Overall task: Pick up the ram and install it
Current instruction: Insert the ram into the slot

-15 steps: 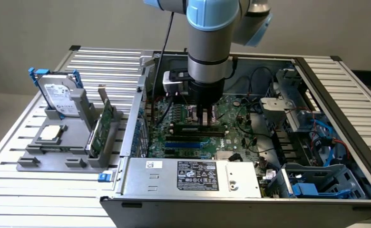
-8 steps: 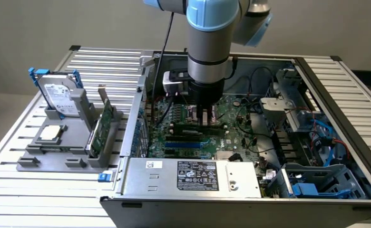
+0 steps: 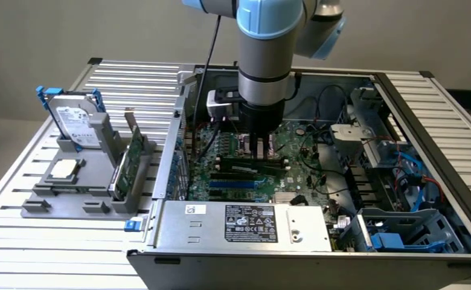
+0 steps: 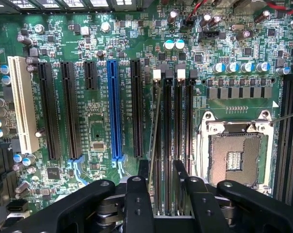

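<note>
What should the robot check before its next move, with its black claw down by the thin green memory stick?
1. Slim dark green ram stick stands among the long black memory slots: ok.
2. Black gripper open, fingers apart on either side of the stick: ok.
3. Stick pressed fully down: cannot tell.
4. White latch at the slot's end clicked shut: cannot tell.
5. Silver processor socket apart from the gripper: ok.
</note>
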### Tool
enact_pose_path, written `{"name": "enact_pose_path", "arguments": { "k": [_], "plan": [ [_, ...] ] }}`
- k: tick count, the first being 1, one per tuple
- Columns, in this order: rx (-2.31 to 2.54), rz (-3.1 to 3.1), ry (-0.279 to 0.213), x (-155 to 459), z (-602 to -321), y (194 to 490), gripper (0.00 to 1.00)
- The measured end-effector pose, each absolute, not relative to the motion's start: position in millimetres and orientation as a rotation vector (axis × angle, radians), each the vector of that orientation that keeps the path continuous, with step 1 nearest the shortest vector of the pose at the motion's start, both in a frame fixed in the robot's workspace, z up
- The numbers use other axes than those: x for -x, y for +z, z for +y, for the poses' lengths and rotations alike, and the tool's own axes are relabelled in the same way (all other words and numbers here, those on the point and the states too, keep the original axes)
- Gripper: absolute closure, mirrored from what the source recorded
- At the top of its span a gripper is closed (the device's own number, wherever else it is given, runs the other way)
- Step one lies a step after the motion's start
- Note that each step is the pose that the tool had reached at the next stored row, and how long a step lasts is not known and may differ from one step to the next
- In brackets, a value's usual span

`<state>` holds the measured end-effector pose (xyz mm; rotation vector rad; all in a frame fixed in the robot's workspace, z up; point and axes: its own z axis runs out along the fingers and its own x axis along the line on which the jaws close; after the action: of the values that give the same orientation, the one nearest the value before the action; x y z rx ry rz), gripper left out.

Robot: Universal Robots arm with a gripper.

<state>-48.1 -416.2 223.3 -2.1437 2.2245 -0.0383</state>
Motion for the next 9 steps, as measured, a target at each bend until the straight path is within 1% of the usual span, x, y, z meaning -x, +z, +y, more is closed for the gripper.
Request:
{"name": "enact_pose_path", "arguments": {
  "k": [9],
  "plan": [
    [2.143, 2.227, -0.04, 48.1, -416.0, 222.0, 0.66]
  ]
}}
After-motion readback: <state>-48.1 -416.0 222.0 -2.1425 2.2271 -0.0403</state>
